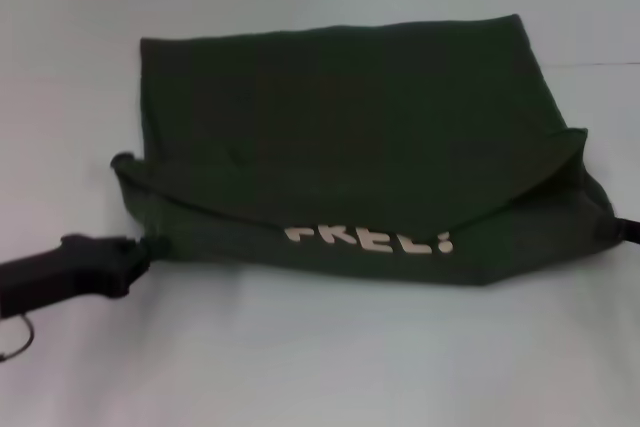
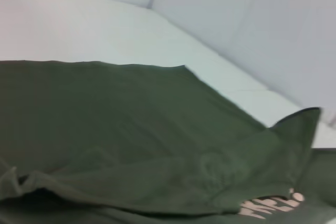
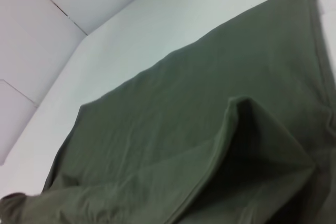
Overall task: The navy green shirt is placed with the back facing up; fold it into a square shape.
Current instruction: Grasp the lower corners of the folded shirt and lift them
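From the head camera, the shirt [image 1: 350, 137] lies across the middle of a pale table [image 1: 320, 357], dark olive-green and partly folded. Its near edge is turned over so that white printed letters [image 1: 368, 238] show right way up along the front. A curved fold line runs from the left corner across to the right corner, and the far edge lies flat and straight. The left gripper [image 1: 140, 250], black and low at the near left, meets the shirt's near left corner; its fingers appear pinched on the cloth there. At the right edge only a small dark part of the right gripper [image 1: 628, 230] shows, touching the shirt's right corner; it is most likely clamped on the cloth.

From the left wrist camera, the shirt [image 2: 121, 124] fills the lower part of the picture, its upper layer smooth, with a rumpled fold nearer the lens and part of the white letters [image 2: 270, 205] visible. Beyond it are the pale table [image 2: 105, 30] and a light panelled wall [image 2: 252, 19].

From the right wrist camera, the shirt [image 3: 210, 124] spreads away over the table [image 3: 131, 40], with one raised flap standing up in a ridge. A pale panelled wall [image 3: 47, 30] stands behind.
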Available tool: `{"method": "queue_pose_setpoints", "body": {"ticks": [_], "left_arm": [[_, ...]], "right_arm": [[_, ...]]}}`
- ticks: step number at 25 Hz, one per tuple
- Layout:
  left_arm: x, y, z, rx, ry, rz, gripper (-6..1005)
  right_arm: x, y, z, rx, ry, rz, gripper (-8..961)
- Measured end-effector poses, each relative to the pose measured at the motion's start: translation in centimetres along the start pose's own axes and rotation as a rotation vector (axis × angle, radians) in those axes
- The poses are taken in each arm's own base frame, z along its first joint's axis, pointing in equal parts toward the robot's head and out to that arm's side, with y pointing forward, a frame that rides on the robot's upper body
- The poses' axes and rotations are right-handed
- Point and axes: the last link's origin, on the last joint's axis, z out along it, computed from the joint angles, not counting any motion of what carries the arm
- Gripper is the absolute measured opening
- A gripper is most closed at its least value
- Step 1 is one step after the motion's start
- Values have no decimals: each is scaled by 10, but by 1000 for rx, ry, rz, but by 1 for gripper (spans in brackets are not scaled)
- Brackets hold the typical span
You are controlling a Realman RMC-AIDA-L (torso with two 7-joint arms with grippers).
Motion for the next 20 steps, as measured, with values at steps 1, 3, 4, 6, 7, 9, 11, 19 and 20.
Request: {"method": "queue_pose_setpoints", "body": {"ticks": [1,3,4,6,7,9,11,19,20], "left_arm": [[-2,3,-5,-20,1,-9,-1],[-8,9,-15,-63,4,-31,-1],[-11,12,-19,-79,5,-39,-1],[-17,18,-26,-113,-3,-55,-1],[-20,20,-30,-125,-9,-63,-1],[-26,24,-37,-144,-17,-77,-1],[-31,28,-44,-167,-17,-85,0],[-41,45,-61,-267,-41,-91,0],[-42,47,-63,-279,-47,-91,0]], "right_arm": [[2,0,-5,-7,3,0,32],[5,-1,-13,-16,10,-2,33],[7,0,-17,-22,13,-6,33],[11,1,-24,-33,23,-16,34],[14,1,-28,-41,29,-21,34],[22,3,-36,-58,41,-25,35],[28,3,-45,-66,44,-21,36],[57,4,-85,-93,4,2,39],[61,4,-90,-97,-1,6,40]]}}
